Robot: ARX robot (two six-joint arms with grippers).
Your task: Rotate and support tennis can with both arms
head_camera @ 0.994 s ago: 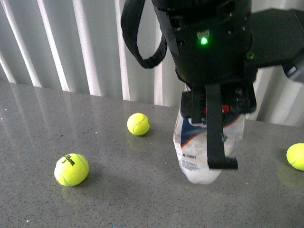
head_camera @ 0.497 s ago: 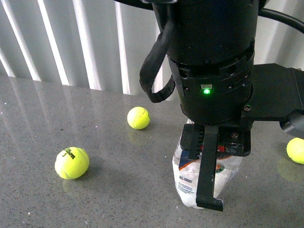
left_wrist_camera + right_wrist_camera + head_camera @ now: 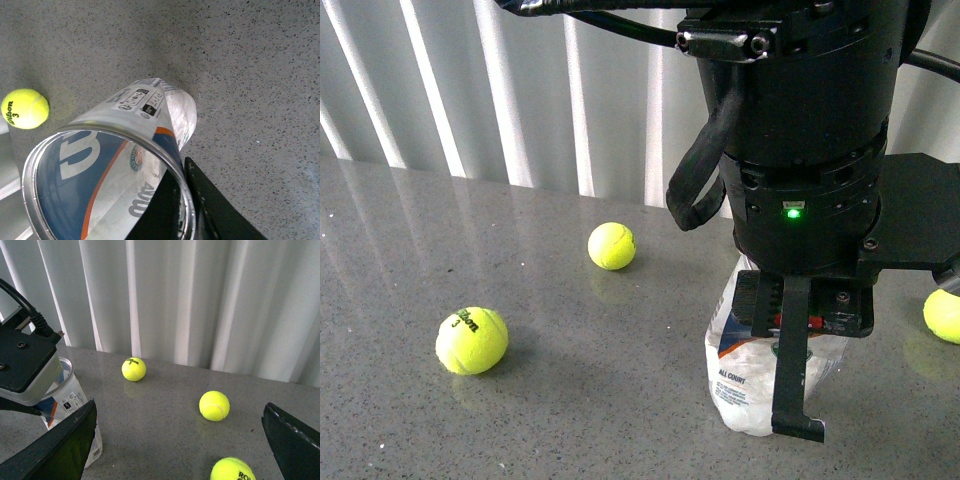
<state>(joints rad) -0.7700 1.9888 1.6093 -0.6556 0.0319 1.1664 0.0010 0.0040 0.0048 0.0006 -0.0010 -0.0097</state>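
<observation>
Overhead, left tool (image 3: 798, 400) points straight down, clamping tennis can (image 3: 745, 385) (right tool spread wide).

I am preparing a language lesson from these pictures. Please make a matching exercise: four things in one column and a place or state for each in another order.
Things:
1. tennis can
2. ball marked 3
3. left gripper
4. right gripper

States:
a. open, holding nothing
b. standing upright on the table, top open
c. lying loose on the table
d. clamped on a rim

Pairs: 1-b, 2-c, 3-d, 4-a
</observation>
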